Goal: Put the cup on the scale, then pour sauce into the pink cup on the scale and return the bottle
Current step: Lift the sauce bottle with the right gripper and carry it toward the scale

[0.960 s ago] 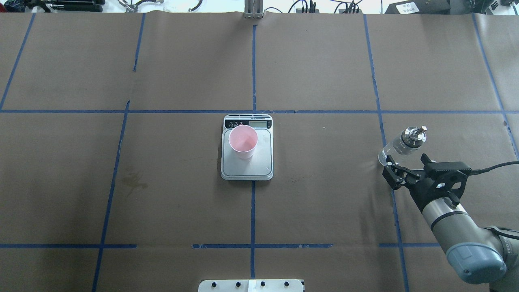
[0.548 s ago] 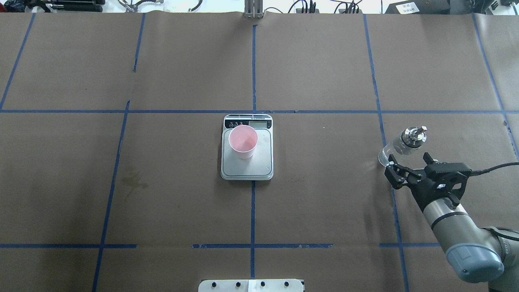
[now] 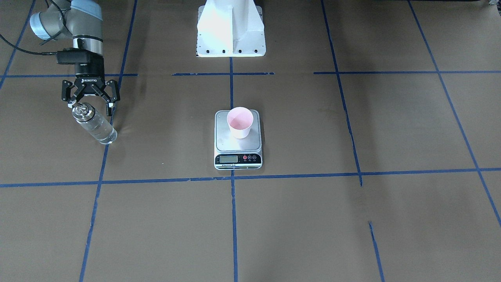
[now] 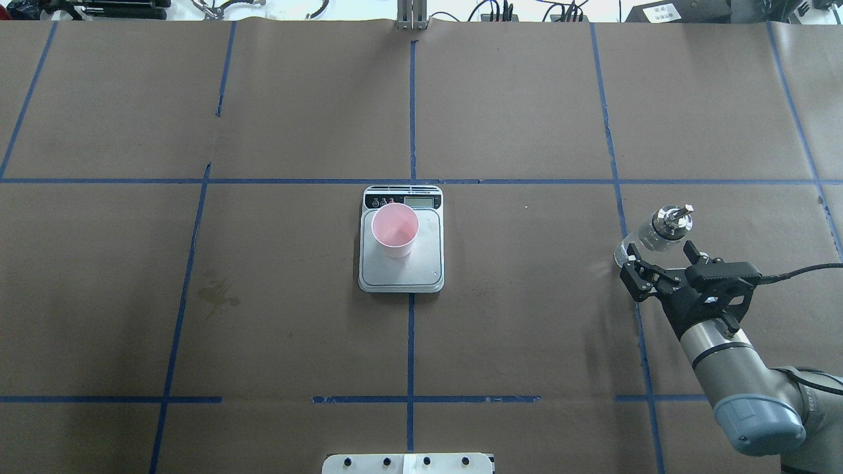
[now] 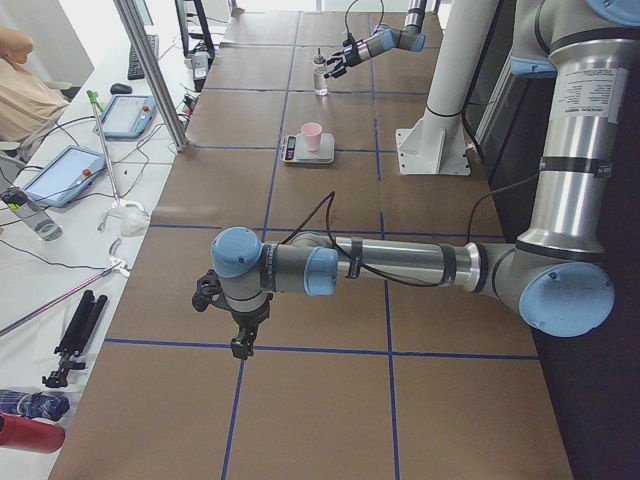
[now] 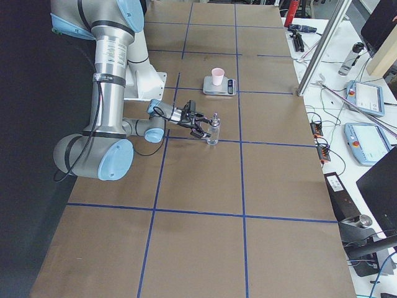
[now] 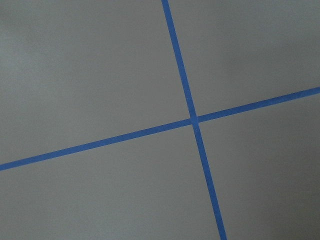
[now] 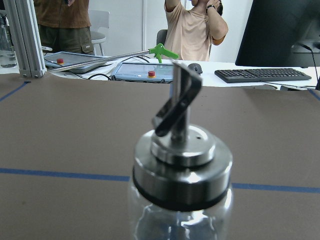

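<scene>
The pink cup [image 4: 395, 229] stands upright on the middle of the scale's plate, away from the display strip [image 3: 238, 158]. The clear glass bottle [image 4: 666, 224] with its metal spout stands on the table at the robot's right. My right gripper [image 4: 660, 251] is open, level with the bottle's upper part, fingertips at its near side, no contact visible. The right wrist view shows the collar and spout [image 8: 182, 150] very close. My left gripper [image 5: 240, 335] shows only in the exterior left view, well above bare table; it is open.
Blue tape lines divide the brown paper cover. The white robot base [image 3: 231, 27] sits at the near middle edge. A faint stain [image 4: 217, 293] marks the paper on the left. People, tablets and a keyboard [image 8: 262, 75] lie beyond the far edge.
My right gripper has moved a little forward toward the bottle, jaws still open. Cup, scale and bottle have not moved.
</scene>
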You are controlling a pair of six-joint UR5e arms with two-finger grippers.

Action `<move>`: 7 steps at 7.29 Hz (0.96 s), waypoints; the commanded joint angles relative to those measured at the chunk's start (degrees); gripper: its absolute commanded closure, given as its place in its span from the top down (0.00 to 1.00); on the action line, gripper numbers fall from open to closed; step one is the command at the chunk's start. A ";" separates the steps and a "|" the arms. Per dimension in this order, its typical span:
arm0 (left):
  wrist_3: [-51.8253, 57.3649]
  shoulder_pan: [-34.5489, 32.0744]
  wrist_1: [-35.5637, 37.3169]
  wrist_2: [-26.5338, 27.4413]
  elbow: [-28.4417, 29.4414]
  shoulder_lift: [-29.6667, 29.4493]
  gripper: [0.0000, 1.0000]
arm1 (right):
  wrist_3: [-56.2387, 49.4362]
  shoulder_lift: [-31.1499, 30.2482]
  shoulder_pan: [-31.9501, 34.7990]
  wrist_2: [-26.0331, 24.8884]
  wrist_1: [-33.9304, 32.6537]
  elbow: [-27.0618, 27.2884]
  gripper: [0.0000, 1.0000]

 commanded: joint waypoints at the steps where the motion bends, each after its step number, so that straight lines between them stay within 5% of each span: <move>1: -0.17 0.00 0.00 -0.10 -0.02 0.00 1.00 | -0.48 1.94 1.09 -0.45 0.13 -1.41 1.00; 6: -0.18 0.00 0.00 -0.37 -0.11 0.00 1.00 | -0.84 1.94 2.76 -0.71 0.40 -1.59 0.93; 7: -0.18 0.00 0.00 -0.46 -0.37 0.00 1.00 | -0.49 2.21 2.77 -0.71 0.40 -1.50 0.66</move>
